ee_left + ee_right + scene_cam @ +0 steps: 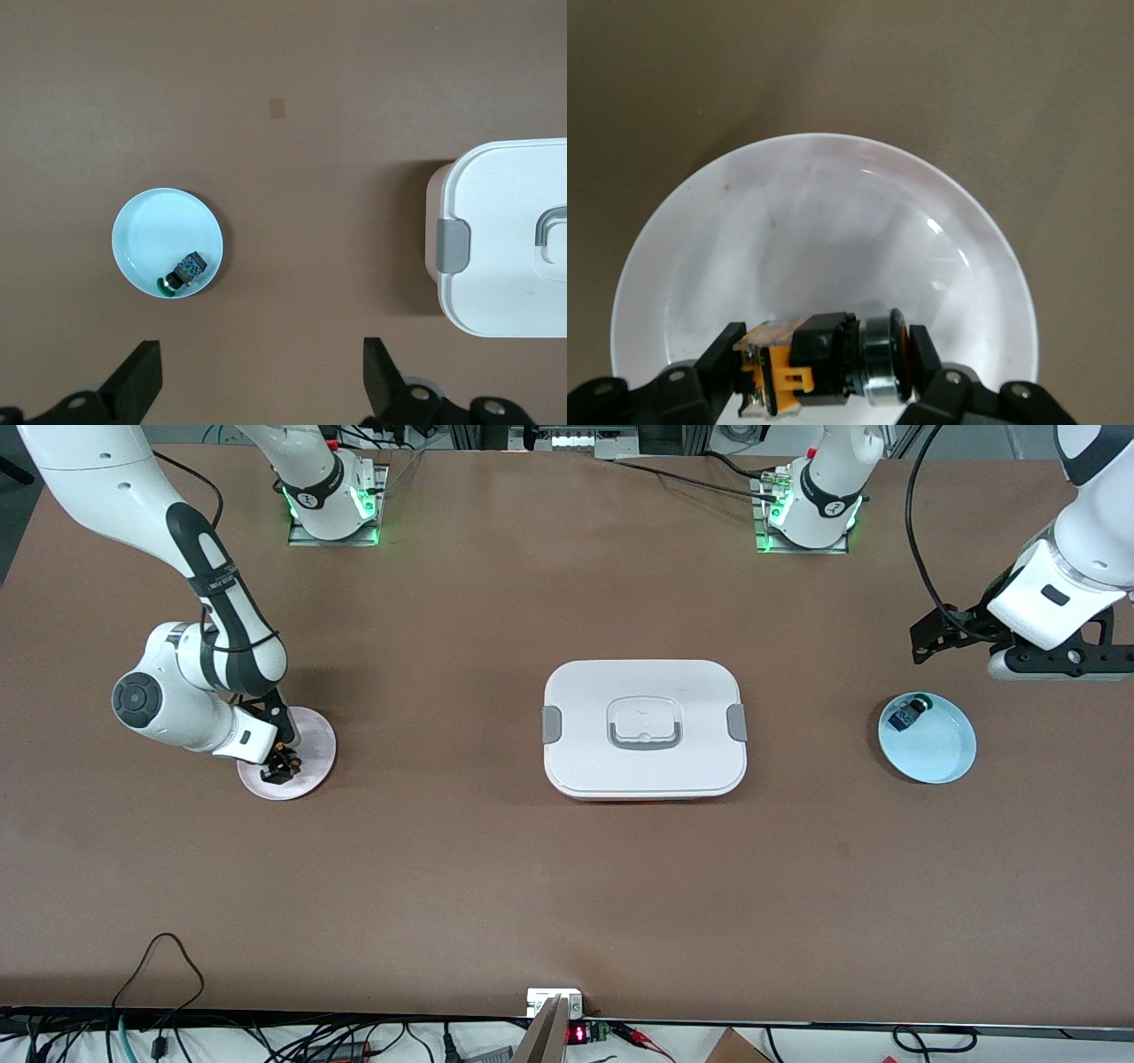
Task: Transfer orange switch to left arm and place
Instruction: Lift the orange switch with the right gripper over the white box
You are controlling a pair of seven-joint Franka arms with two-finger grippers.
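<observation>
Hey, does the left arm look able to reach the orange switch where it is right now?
Probably not: the orange switch sits between the right gripper fingers at the right arm's end, while the left gripper hangs open past the box.

From across the table, the right claw [282, 764] and the right arm cover part of the pink plate [312, 737], and the orange switch [285, 761] between the fingers is small but can be made out. The left arm runs off the picture's edge. In the left wrist view the box [501, 239] is cut off at the edge, and only the left claw's [261, 376] fingertips show.
</observation>
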